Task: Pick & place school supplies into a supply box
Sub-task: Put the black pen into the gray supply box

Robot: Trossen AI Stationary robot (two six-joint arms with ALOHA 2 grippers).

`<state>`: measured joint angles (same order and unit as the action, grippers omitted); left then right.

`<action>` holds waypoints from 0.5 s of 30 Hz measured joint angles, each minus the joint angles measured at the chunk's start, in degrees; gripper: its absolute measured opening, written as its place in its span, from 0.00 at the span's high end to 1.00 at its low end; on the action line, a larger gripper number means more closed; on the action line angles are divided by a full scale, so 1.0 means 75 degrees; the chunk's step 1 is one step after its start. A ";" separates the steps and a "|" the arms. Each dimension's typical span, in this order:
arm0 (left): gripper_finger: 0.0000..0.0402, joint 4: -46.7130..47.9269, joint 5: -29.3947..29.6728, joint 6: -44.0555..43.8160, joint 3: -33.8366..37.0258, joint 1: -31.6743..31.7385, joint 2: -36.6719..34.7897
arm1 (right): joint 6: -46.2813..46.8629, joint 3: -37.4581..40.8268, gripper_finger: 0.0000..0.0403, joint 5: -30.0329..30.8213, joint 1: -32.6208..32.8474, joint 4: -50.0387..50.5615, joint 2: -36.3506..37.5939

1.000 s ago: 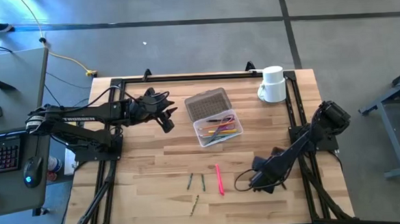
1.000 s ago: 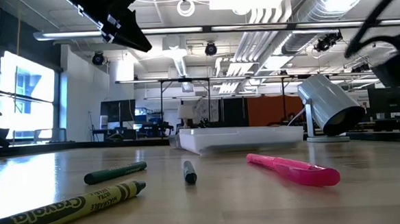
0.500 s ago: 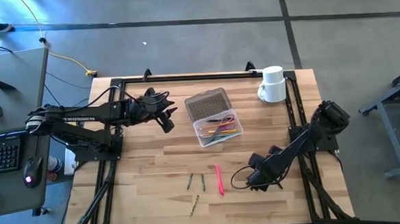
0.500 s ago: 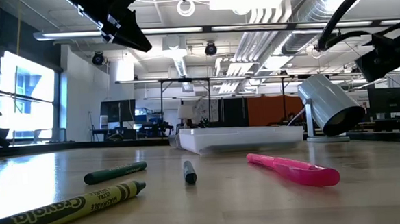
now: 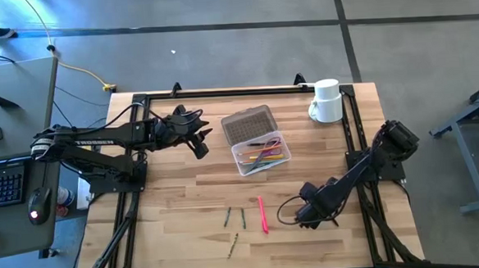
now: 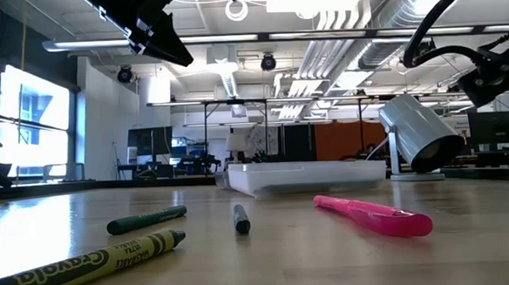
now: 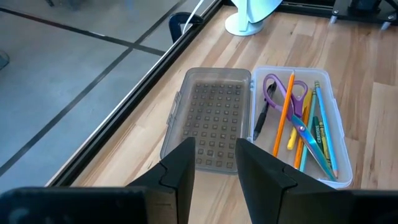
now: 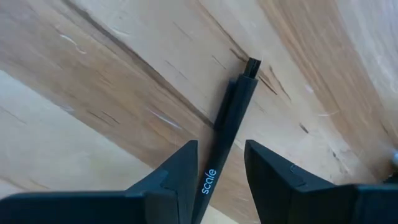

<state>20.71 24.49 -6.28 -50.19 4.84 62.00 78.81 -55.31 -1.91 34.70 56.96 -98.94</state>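
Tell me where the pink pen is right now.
In the high view the pink pen lies on the table's near half, right of the two green crayons and just left of the right gripper.

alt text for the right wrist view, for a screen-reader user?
A black pen printed "scale" lies on the wooden table, its near end between the two dark fingers of the open right gripper low over it. Nothing else shows.
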 joint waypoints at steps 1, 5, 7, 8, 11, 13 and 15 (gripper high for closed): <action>0.63 0.0000 0.0000 0.0000 0.0000 0.0000 0.0000 | 0.0037 0.0000 0.71 0.0028 0.0023 0.0004 0.0000; 0.63 0.0007 0.0000 0.0000 0.0000 0.0002 0.0001 | 0.0099 0.0000 0.71 0.0133 0.0041 -0.0029 0.0000; 0.63 0.0021 0.0000 0.0000 0.0000 0.0003 0.0000 | 0.0122 0.0000 0.71 0.0133 0.0041 -0.0068 0.0000; 0.63 0.0032 0.0000 0.0000 0.0000 0.0000 0.0000 | 0.0122 0.0000 0.71 0.0133 0.0041 -0.0074 0.0000; 0.63 0.0031 0.0000 0.0000 0.0000 0.0002 0.0000 | 0.0248 0.0000 0.71 0.0137 0.0041 -0.0071 0.0000; 0.63 0.0032 0.0000 0.0000 0.0000 0.0000 0.0000 | 0.0319 0.0000 0.71 0.0045 0.0041 -0.0087 0.0000; 0.63 0.0030 0.0000 0.0000 0.0000 0.0000 0.0000 | 0.0320 0.0000 0.71 -0.0034 0.0041 -0.0089 -0.0019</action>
<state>20.93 24.49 -6.28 -50.19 4.84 62.00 81.21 -55.31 -2.16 35.00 56.29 -99.08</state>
